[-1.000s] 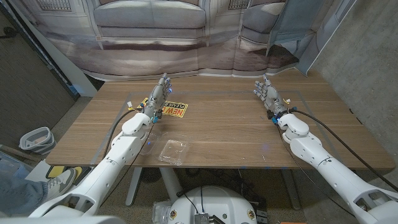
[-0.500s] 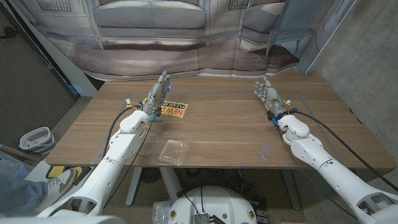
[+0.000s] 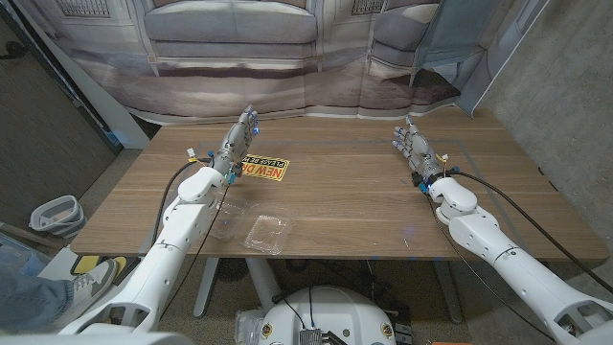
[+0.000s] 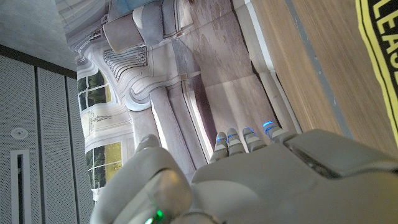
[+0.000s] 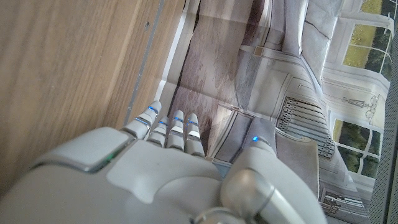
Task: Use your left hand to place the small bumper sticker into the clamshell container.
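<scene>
Reaching with fingers apart and holding nothing, the left hand (image 3: 237, 146) stands just left of the yellow sticker (image 3: 264, 171), upper left of centre. The clear container (image 3: 267, 233) lies lower centre. A flat sticker may slide rather than lift.

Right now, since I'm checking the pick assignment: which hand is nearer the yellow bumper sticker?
Left. The left hand stands at the bumper sticker, by its left end; the right hand is far across the table on the right side.
</scene>
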Controlling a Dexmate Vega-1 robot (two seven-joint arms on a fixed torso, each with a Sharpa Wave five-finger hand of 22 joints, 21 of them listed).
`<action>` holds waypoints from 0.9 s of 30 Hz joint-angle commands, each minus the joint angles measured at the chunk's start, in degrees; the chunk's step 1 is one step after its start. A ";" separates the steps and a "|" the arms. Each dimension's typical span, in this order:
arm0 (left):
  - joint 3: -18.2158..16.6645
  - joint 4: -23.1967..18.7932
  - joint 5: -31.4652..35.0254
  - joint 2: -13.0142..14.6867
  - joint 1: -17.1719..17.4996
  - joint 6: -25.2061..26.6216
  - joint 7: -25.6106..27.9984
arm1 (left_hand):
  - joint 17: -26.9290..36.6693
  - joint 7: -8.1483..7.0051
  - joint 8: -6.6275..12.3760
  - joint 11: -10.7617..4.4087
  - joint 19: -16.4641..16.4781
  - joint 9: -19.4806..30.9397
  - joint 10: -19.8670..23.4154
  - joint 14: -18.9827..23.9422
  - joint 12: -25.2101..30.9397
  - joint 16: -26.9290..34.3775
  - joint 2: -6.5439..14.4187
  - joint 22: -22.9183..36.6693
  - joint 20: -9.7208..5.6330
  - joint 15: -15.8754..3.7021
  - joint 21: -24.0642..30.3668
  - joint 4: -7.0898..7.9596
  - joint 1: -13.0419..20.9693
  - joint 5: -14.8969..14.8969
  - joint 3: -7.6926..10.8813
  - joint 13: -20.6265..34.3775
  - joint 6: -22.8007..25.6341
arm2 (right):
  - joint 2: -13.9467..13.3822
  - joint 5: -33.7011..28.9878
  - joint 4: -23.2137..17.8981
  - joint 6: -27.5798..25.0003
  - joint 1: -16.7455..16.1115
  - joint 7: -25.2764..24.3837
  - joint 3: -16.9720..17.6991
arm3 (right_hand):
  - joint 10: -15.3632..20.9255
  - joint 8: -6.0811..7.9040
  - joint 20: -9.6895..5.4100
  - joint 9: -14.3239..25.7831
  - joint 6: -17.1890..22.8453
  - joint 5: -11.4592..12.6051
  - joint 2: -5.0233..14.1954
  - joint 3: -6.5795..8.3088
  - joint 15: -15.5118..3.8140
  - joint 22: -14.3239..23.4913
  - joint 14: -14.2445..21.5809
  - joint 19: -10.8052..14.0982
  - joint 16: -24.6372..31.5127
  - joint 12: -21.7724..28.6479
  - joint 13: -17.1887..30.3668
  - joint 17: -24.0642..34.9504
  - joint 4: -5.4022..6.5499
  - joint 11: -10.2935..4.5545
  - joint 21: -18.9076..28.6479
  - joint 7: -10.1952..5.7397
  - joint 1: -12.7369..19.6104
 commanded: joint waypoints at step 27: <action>-2.52 2.55 1.97 2.59 0.23 -5.82 -4.26 | 0.18 -0.17 0.45 -0.34 2.29 0.16 1.84 1.89 0.47 0.50 -0.05 0.07 -2.46 -0.04 0.79 -0.84 1.62 0.44 -0.20 0.18 1.86 | 2.61 -2.59 -0.20 1.78 0.36 -2.34 -1.44 | 1.46 0.56 -1.13 0.26 1.33 -0.10 0.65 0.18 -0.08 0.11 1.36 0.68 0.39 0.27 0.34 0.16 -0.36 -0.25 0.09 -0.32 0.66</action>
